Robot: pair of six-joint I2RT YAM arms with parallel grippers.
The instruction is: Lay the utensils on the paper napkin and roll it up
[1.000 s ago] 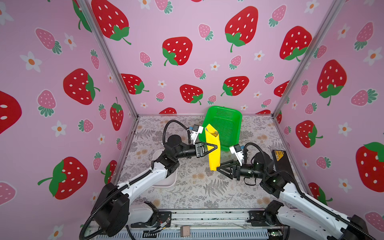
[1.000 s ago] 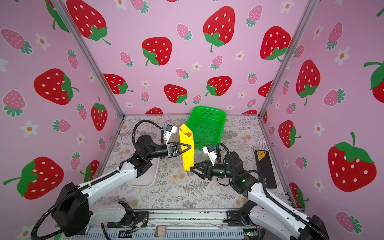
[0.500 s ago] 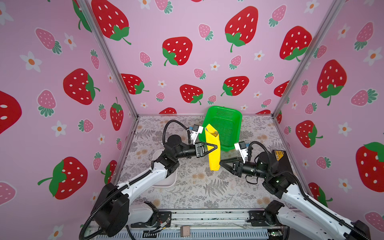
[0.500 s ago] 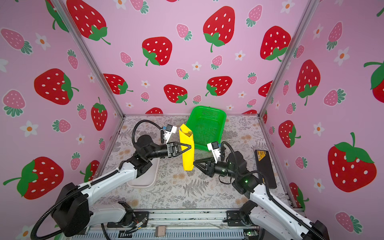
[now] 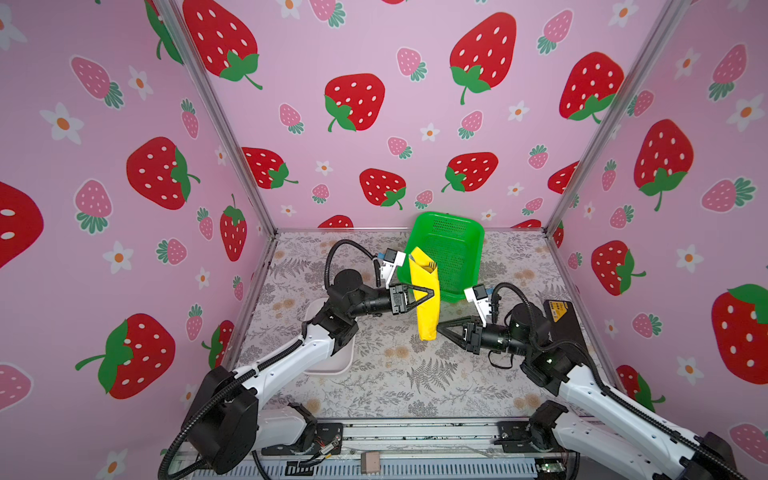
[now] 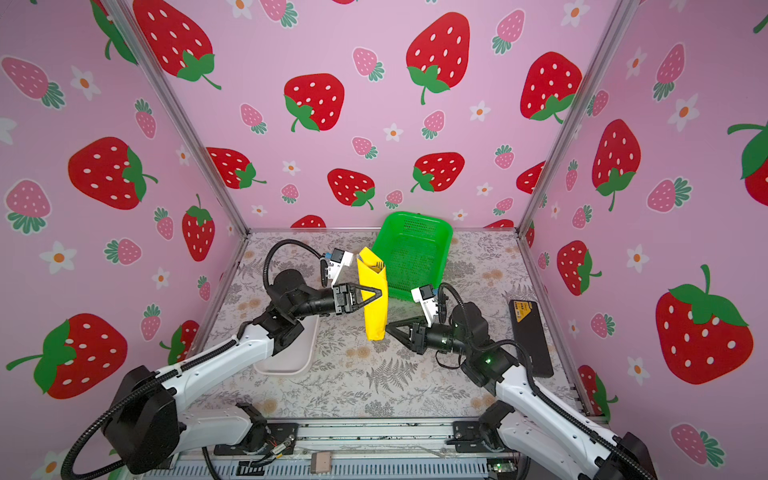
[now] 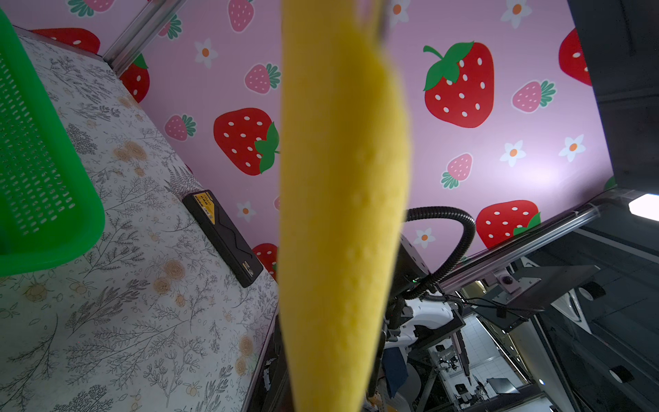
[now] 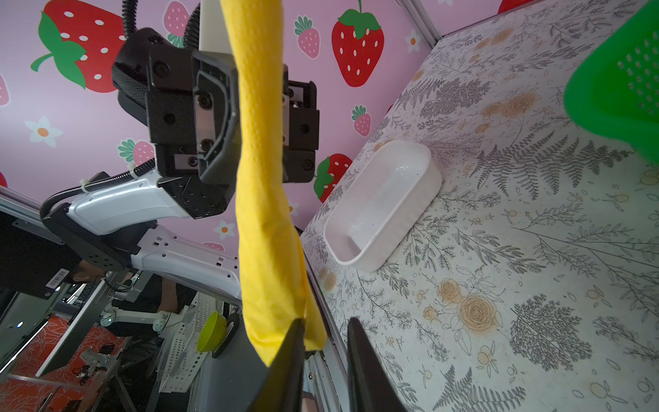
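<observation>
Colleague: Where was the paper napkin (image 5: 427, 320)?
Me: It was rolled up and stood upright in the air above the worktop (image 5: 395, 374), near the green basket (image 5: 455, 253). My left hand (image 5: 430, 293) was closed around its middle.
Colleague: And your right hand (image 5: 439, 328)?
Me: It was at the lower end of the roll. Its fingers (image 8: 292, 356) stood narrow, with a small gap, and the paper's end was just beside one of them. If it really pinched the roll, I could not tell.
</observation>
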